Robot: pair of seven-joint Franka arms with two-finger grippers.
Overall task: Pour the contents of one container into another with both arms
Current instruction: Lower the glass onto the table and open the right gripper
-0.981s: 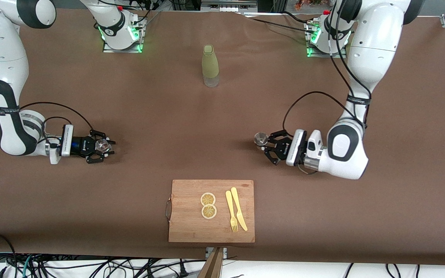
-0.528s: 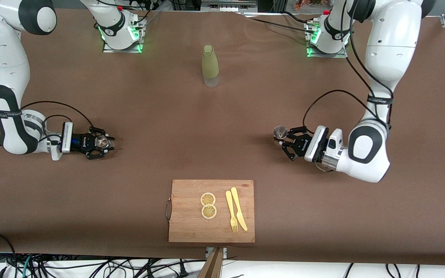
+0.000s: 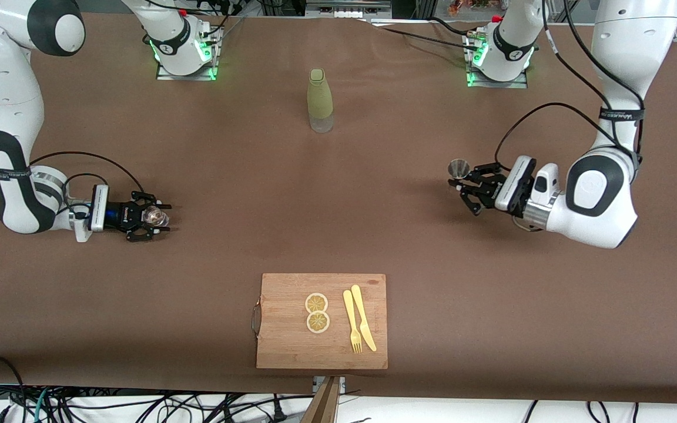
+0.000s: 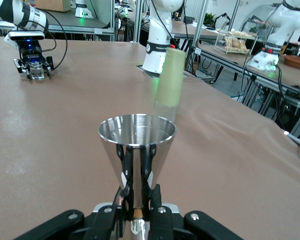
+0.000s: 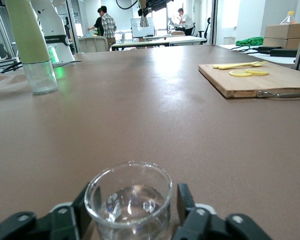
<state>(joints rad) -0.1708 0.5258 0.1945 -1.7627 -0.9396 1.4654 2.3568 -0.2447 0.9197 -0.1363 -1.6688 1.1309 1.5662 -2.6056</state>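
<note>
The steel jigger stands upright in my left gripper, over bare table toward the left arm's end. In the left wrist view the gripper is shut on the narrow waist of the jigger. The clear glass cup rests on the table toward the right arm's end, between the fingers of my right gripper. In the right wrist view the cup sits inside the open right gripper, with a thin gap showing beside one finger.
A tall olive-green bottle stands mid-table near the arms' bases. A wooden cutting board lies near the front edge with two lemon slices and a yellow fork and knife.
My left arm has carried the jigger toward its own end of the table and away from the front camera. The right gripper's fingers have parted from the cup, which stays on the table.
</note>
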